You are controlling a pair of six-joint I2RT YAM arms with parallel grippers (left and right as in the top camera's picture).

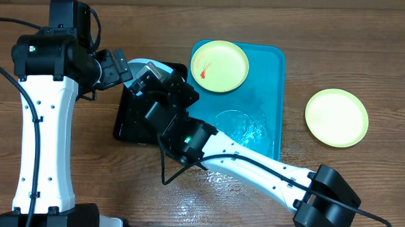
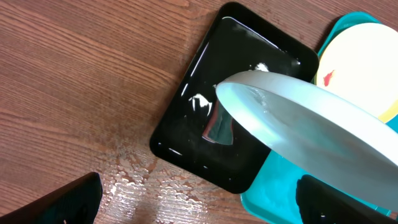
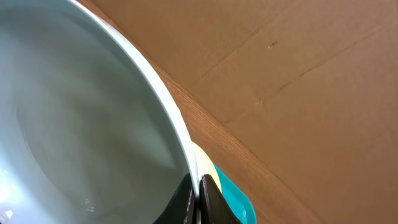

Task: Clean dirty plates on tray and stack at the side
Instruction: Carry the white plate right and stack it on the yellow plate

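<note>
Jaws of the right gripper (image 3: 195, 194) are pressed onto the rim of the white plate (image 3: 81, 124), pinching it at one edge. Those of the left gripper (image 1: 122, 67) stand spread wide and hold nothing. In the left wrist view the plate hangs tilted across the right half of the frame, above the black tray (image 2: 186, 134), which glistens as if wet.

In the overhead view a pale yellow plate with a red smear (image 1: 220, 65) lies at the top of the turquoise tray (image 1: 276, 76). Another yellow plate (image 1: 336, 117) sits on the table at the right of the frame.

The step appears to be cleaning the white plate over the black tray. With a one-edge pinch, the plate could swing or slip when wet. It should stay tilted over the black tray until drips stop, then travel slowly and level toward the plate at the right.
</note>
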